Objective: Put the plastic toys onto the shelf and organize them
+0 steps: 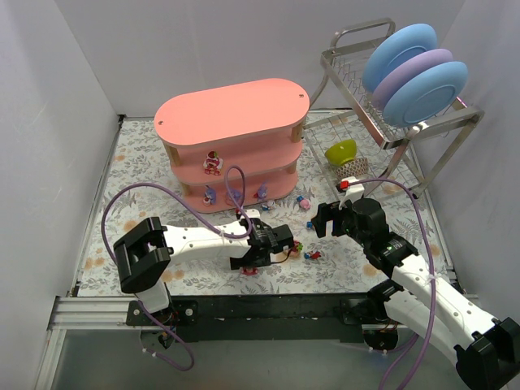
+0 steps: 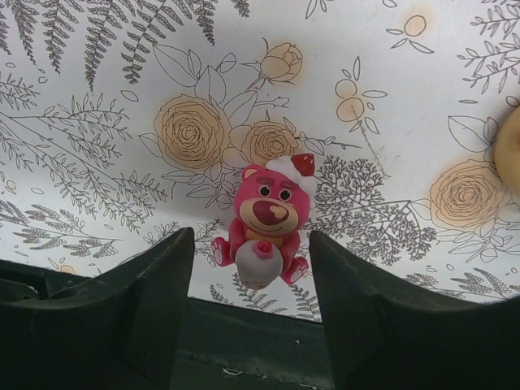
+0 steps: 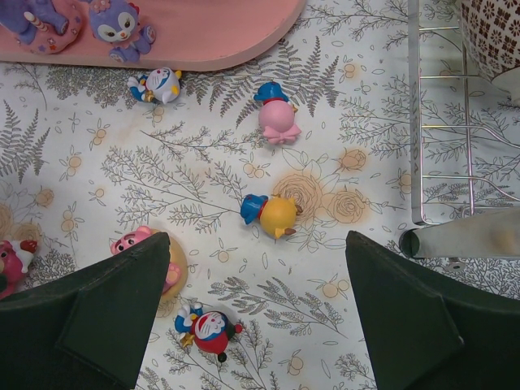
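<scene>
Closest to the arms' bases, the left tool [image 1: 252,265] hangs low over the flower-printed surface [image 1: 138,162] with its jaws spread, released and gripping nothing. Its wrist view shows a pink bear toy [image 2: 264,219] with a red-tipped white hat lying on its back on the surface between the two dark fingers [image 2: 154,301], a gap showing on either side of it. Off to the right, the right tool [image 3: 258,240] hovers higher above the surface, likewise spread wide and empty. Below it lie several loose toys. A red-and-blue toy [image 3: 207,329] is nearest, and a second pink toy [image 3: 128,241] is partly hidden behind one of that tool's fingers. A yellow-and-blue toy [image 3: 275,216] lies on its side roughly midway between the fingers, and beyond it a pink toy with a blue hat [image 3: 275,118] is also tipped over. A white-and-blue toy [image 3: 158,85] lies just beside the rounded end of the shelf [image 1: 231,118]. That salmon-pink shelf stands farther back, toward the left; a red toy [image 1: 213,162] stands on its middle board, and a purple toy [image 3: 118,28] sits on the bottom board with another purple toy [image 3: 32,16] beside it. Farthest back on the right, a metal dish rack [image 1: 349,77] carries a purple plate [image 1: 418,69] between two blue plates [image 1: 400,50], all on edge. A green bowl [image 1: 341,151] and a patterned bowl [image 1: 354,169] sit lower down, by the rack's frame.
</scene>
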`<state>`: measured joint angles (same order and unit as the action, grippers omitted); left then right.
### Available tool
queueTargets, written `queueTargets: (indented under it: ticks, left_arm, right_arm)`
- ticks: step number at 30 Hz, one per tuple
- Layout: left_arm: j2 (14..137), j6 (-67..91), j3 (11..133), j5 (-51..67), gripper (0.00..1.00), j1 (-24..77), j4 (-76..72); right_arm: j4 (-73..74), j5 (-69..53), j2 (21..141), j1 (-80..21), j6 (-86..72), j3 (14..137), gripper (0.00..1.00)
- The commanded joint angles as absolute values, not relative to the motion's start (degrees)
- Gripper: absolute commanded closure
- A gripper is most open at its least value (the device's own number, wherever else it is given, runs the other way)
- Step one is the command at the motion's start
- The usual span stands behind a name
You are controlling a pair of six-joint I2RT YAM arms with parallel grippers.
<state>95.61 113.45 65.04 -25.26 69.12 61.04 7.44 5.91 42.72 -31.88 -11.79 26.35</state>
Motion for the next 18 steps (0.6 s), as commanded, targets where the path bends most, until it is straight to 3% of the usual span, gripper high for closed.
queueTargets:
  ticks: [1,13,14,18]
  left_arm:
    - [91.24,112.68,62.76,-23.65,0.44,67.85,58.1]
    - [89.56,111.18,59.94,-20.83,0.52,66.8,53.0]
    - [89.47,111.09,59.77,-20.74,0.53,66.8,52.91]
    - [89.56,111.01,59.85,-20.83,0.54,66.8,52.91]
  right_arm:
    - [4.92,6.06,42.1,-31.73,-11.6,26.1,0.04]
    - [4.92,6.06,42.01,-31.73,-11.69,26.1,0.04]
    - [4.92,6.06,42.01,-31.73,-11.69,26.1,0.0]
    - [4.92,6.07,42.01,-31.73,-11.6,26.1,0.04]
